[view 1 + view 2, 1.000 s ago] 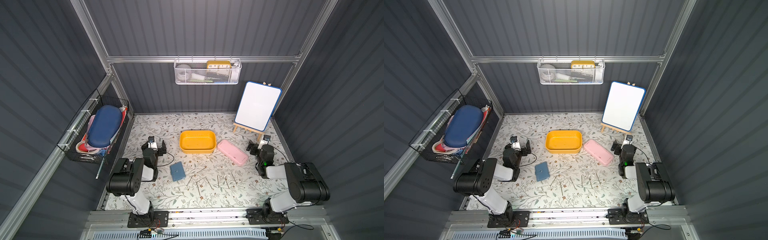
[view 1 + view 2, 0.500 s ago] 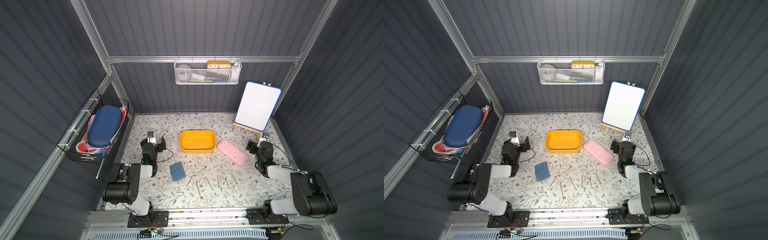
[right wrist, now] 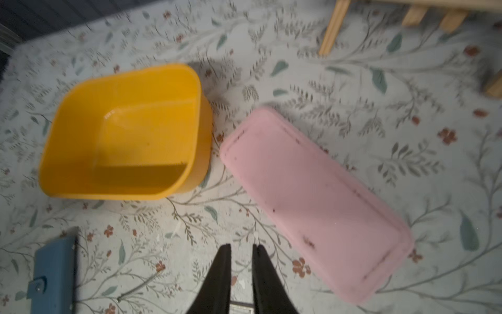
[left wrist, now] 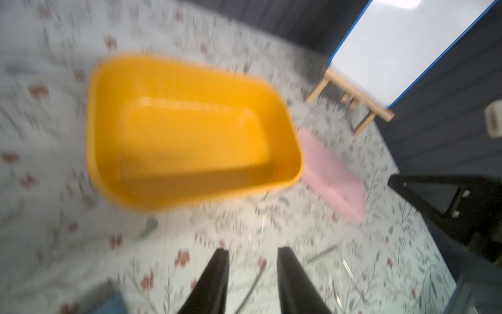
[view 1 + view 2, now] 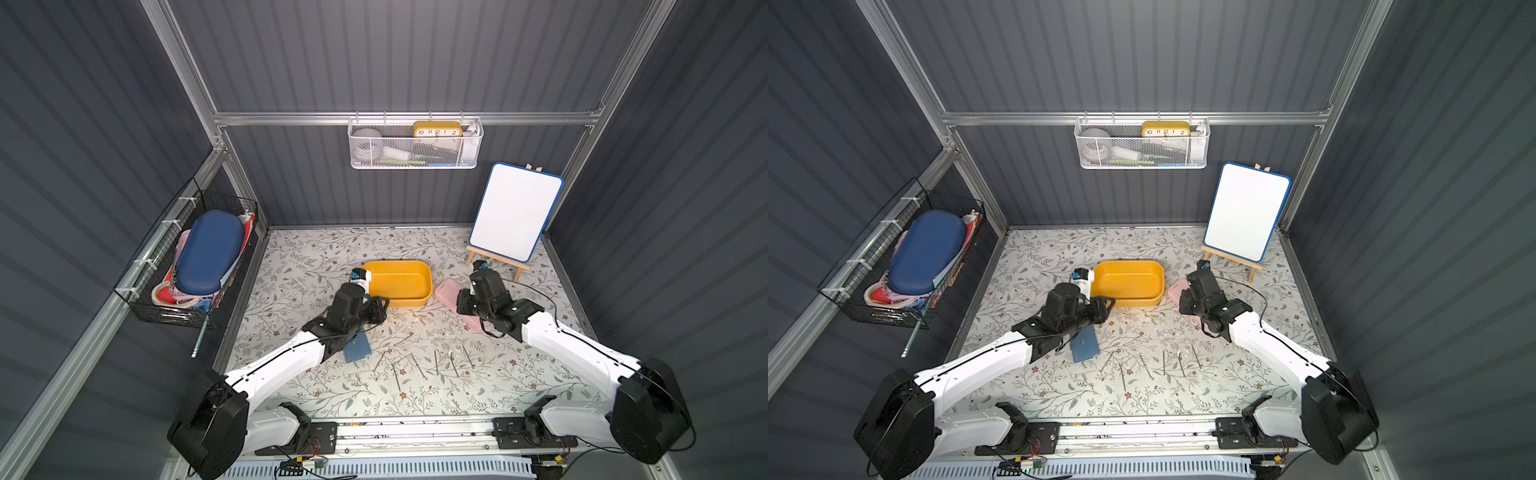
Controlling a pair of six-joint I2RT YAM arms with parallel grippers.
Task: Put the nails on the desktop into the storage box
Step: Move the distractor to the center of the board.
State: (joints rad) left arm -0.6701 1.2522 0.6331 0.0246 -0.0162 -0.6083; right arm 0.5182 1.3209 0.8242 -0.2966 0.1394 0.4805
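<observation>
Yellow-orange plastic marks the storage box [image 5: 405, 302], which is sitting open-topped near the middle of the tabletop [image 5: 299, 266], one long side facing the robot base. We are seeing it in both top views and both wrist views.

We are counting roughly eight nails [image 5: 435, 361] lying flat in a loose, scattered row on the tabletop. They are on the base side of the box, well apart from it and between the two arms. All of them are lying outside the box. The count is staying uncertain because the printed twigs are confusing the thin shapes.

We are finding the left claw [image 4: 252, 250] hanging just beside the box's near left corner. Its jaws are standing apart, with printed tabletop showing in the gap. That wrist view is coming out blurred, but the claw is well above the surface.

We are finding the right claw [image 3: 241, 246] with its jaws only a narrow slit apart, tabletop showing between them. It is pointing at the strip of tabletop on the near side of the box and the pink case [image 3: 312, 201]. The case is lying angled just beside the box's right end, a thin gap showing between them.

A blue flat case [image 5: 357, 349] is lying partly under the left arm, just left of the nail row.
</observation>
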